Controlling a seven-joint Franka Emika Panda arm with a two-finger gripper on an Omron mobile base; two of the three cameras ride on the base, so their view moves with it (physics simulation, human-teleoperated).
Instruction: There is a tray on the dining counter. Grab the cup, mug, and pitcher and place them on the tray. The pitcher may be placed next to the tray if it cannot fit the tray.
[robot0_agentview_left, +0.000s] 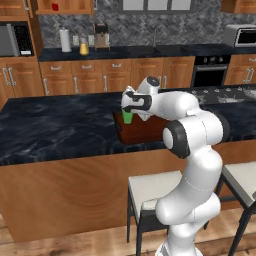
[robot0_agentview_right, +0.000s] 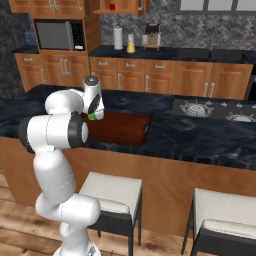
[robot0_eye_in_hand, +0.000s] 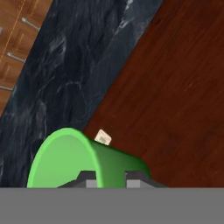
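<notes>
One of the three vessels is in hand: the end effector (robot0_agentview_left: 128, 111) is clamped on the rim of the green cup (robot0_agentview_left: 128, 117), one finger inside the wall and one outside by the look of the hand view. The cup hangs over the far left corner of the tray (robot0_agentview_left: 142, 129), which lies on the dining surface (robot0_agentview_left: 60, 125); whether its base touches the wood I cannot tell.

To finish this placement well, I would bring the cup straight down until its base sits flat on the board, keep it upright, and only then part the fingers. It sits close to the tray's edge, so nudging it a little inward first would leave it safer and spare room for the others. Lift straight up afterwards so the inner finger does not drag the rim and tip it.

Two remain well apart from here: the pitcher (robot0_agentview_left: 84, 47) on the back counter beside the paper-towel roll (robot0_agentview_left: 65, 40), and the mug (robot0_agentview_left: 55, 7) on a high shelf.
</notes>
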